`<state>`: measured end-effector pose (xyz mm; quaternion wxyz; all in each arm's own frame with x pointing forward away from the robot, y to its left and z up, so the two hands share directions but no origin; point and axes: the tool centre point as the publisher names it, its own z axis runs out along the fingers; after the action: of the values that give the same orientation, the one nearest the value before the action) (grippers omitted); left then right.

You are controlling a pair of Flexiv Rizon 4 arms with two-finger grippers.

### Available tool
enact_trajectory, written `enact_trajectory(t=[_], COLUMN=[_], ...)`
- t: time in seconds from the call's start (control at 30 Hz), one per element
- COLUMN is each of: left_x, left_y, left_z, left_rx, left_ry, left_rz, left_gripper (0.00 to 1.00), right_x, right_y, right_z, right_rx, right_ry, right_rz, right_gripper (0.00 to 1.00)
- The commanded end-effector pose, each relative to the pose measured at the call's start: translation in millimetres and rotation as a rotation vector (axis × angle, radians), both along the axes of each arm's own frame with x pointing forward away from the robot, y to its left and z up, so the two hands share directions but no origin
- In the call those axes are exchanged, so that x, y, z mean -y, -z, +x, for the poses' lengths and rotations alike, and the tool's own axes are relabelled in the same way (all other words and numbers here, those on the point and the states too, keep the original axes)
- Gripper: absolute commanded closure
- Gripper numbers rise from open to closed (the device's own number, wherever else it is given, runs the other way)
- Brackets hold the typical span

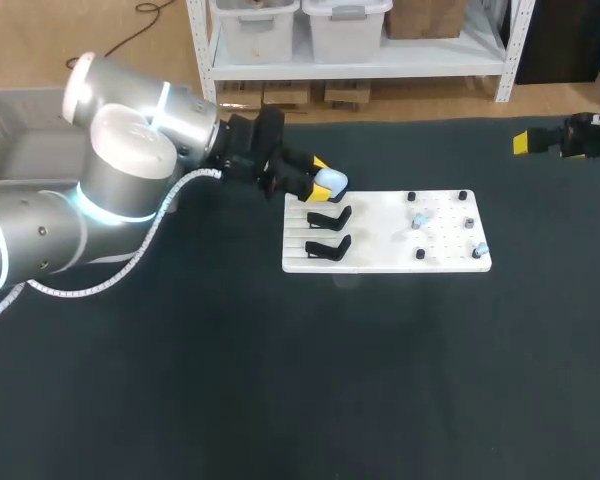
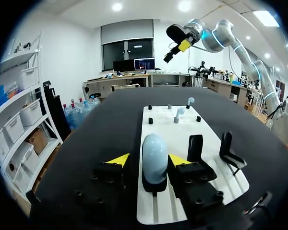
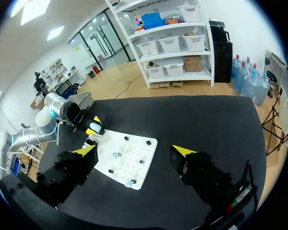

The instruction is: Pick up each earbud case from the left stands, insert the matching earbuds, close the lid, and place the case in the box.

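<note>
Closed earbud case (image 2: 155, 153) on stand (image 2: 153, 185)

Table (image 1: 280, 380): covered in black cloth, wide and flat below me.
On the table: one white board (image 1: 380, 228), lying flat toward the far side, a little right of the middle.
On the board: black stands (image 1: 329, 217) on its slotted left part, small black pegs (image 1: 411, 197) on its right part.
Grey box (image 1: 20, 130): by the far left corner; I cannot tell whether it rests on the cloth.
</note>
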<state>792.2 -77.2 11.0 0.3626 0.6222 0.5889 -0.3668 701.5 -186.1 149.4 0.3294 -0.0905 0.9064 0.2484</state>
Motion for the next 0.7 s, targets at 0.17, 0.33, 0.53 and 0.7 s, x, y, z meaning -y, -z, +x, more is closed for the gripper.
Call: enact_trajectory(t=[0.17,0.33,0.53,0.7], left_x=[-1.0,-1.2,-1.5,-2.4], left_y=[1.8,0.7,0.9,1.4], left_z=[-1.5,-2.3,-2.3,-3.2], left_rx=[0.013,0.021,0.029,0.035], left_ry=[-0.009,-0.003,-0.001,-0.001], left_rz=[-0.013,-0.018,-0.018,-0.020], left_gripper=[0.51,0.53,0.57,0.69], right_x=[0.0,0.0,0.0,0.0], right_y=[-0.3,-0.3,-0.3,-0.3], right_z=[-0.4,-0.4,-0.4,-0.4], right_rx=[0.000,0.000,0.000,0.000], right_ry=[0.001,0.001,0.001,0.001], right_rz=[-0.002,-0.002,-0.002,-0.002], right_gripper=[0.00,0.00,0.00,0.00])
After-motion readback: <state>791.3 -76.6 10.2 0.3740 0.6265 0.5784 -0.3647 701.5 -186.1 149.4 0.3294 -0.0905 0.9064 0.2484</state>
